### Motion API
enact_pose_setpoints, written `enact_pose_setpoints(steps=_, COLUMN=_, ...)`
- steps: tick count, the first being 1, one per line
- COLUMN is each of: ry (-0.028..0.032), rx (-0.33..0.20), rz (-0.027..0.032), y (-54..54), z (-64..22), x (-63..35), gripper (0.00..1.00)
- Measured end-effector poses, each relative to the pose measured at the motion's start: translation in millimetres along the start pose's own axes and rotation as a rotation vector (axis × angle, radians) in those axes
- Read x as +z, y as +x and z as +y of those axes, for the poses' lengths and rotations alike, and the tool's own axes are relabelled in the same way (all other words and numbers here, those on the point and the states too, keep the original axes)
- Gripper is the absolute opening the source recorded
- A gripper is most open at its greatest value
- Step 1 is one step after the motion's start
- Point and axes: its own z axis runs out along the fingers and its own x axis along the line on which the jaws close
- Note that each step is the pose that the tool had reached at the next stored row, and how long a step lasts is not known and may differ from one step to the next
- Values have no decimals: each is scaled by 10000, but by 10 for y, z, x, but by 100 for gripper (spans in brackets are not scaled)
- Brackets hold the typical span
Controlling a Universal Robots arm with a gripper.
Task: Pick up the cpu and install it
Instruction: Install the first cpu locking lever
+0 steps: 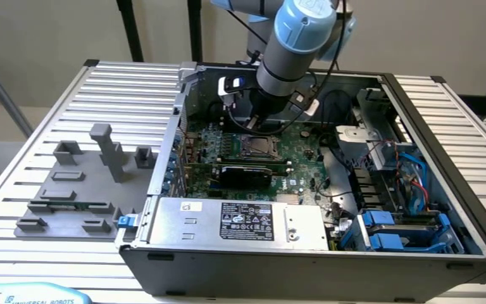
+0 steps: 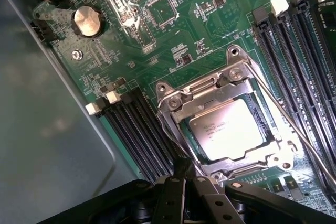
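The cpu [image 2: 228, 128] lies flat in the black socket on the green motherboard [image 2: 157, 51], its silvery top showing inside the metal frame [image 2: 210, 90]. In the exterior view the cpu [image 1: 252, 145] sits mid-board inside the open computer case. My gripper [image 2: 185, 174] is shut, with its dark fingers pressed together and nothing visible between them. The fingertips are right by the frame's edge beside the cpu. From the exterior view, my gripper [image 1: 255, 125] hangs just above the socket's far side. A thin wire lever [image 2: 283, 114] runs along one side of the frame.
Black memory slots [image 2: 134, 124] flank the socket on both sides. A black card [image 1: 243, 172] and the grey power-supply box [image 1: 235, 221] lie nearer the case front. Cables and blue drive bays [image 1: 395, 231] crowd the exterior view's right. A grey fixture plate [image 1: 74, 190] sits outside the case.
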Motion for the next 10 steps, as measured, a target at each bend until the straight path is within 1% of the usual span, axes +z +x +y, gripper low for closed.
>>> enact_pose_setpoints(steps=10, ry=-2, rx=8, rz=1, y=45, z=80, x=-7, gripper=11)
